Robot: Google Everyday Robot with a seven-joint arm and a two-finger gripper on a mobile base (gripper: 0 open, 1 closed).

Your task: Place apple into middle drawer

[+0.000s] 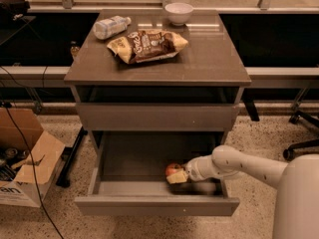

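Drawer (157, 206): lowest in the cabinet, pulled open, grey tray showing
Apple (172, 169): red, inside the drawer at right of centre, low over the tray floor
Gripper (177, 175): in the drawer, reaching in from the right; fingers (178, 179) opening around the apple
Shut drawer front (157, 116): just above
Counter (214, 59): carries bowl (179, 13), bottle (110, 27) lying down, snack bag (148, 45)
Box (27, 163): on the floor at left

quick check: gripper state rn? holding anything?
Gripper: opening to release the apple, low inside the open middle drawer, right of centre.
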